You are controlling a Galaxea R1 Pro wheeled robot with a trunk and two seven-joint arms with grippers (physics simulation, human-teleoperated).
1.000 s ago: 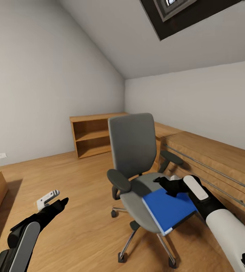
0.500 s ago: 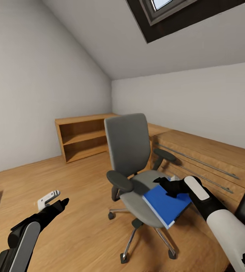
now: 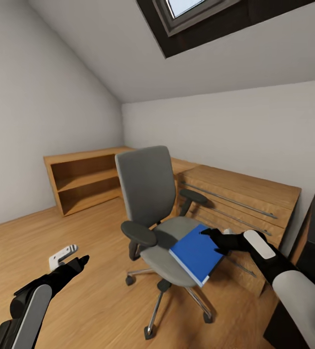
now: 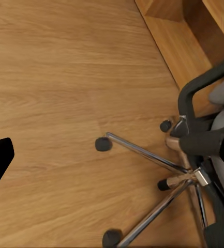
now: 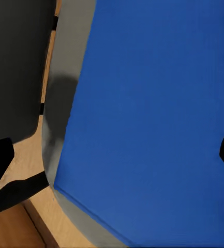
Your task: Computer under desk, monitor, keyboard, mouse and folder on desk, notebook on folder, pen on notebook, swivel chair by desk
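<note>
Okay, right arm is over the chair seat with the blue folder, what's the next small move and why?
Probably lower the right gripper onto the near edge of the folder and close. The folder lies flat on the swivel chair seat, overhanging its front, and the fingers look spread above the cover rather than gripping it.

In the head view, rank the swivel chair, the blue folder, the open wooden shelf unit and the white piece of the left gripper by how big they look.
1. swivel chair, largest.
2. open wooden shelf unit; it stands farther back, so it may really be bigger.
3. blue folder, lying on the chair seat.
4. white piece of the left gripper, smallest.
</note>
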